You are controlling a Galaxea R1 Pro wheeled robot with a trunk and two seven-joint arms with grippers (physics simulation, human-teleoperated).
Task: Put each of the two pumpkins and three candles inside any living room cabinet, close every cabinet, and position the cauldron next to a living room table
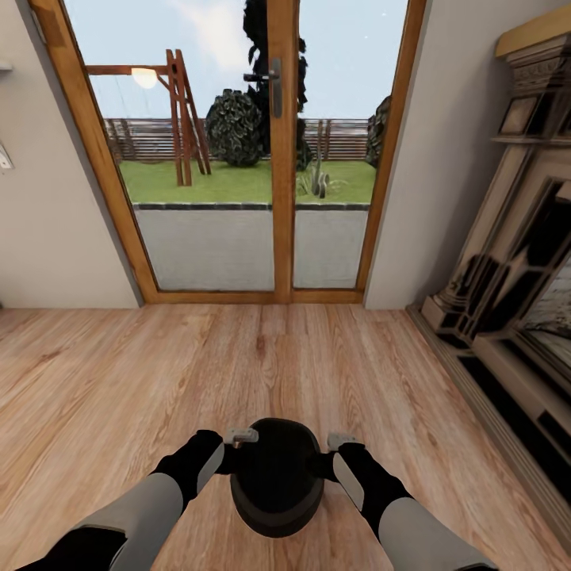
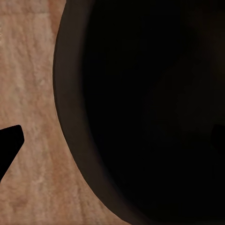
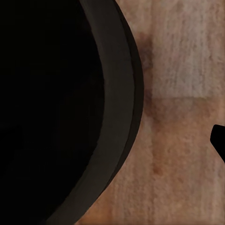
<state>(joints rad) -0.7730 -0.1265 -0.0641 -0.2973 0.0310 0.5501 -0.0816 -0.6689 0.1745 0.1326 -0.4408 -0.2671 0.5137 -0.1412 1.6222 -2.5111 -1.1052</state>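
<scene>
From the head camera, the cauldron [image 1: 277, 476], a round matte-black pot with a wide dark mouth, sits between the two arms, above the plank floor [image 1: 119, 373] of warm wood grain. The left end effector [image 1: 235, 449] is at the pot's one flank and the right end effector [image 1: 333, 454] at the opposite flank, each open with the pot's edge between its spread fingers; the pot is not clamped between them. Ahead of both stands a glazed door [image 1: 281, 159] in an orange-brown wooden frame, and beyond the right arm a carved, pale stone fireplace [image 1: 515, 262].

In the left wrist camera, the cauldron's [image 2: 154, 112] smooth curved black wall lies right at the end effector, over grainy floorboards [image 2: 33, 70].

In the right wrist camera, the cauldron's [image 3: 51, 108] rounded grey-black rim curves close beside the end effector, over boards [image 3: 183, 93].
</scene>
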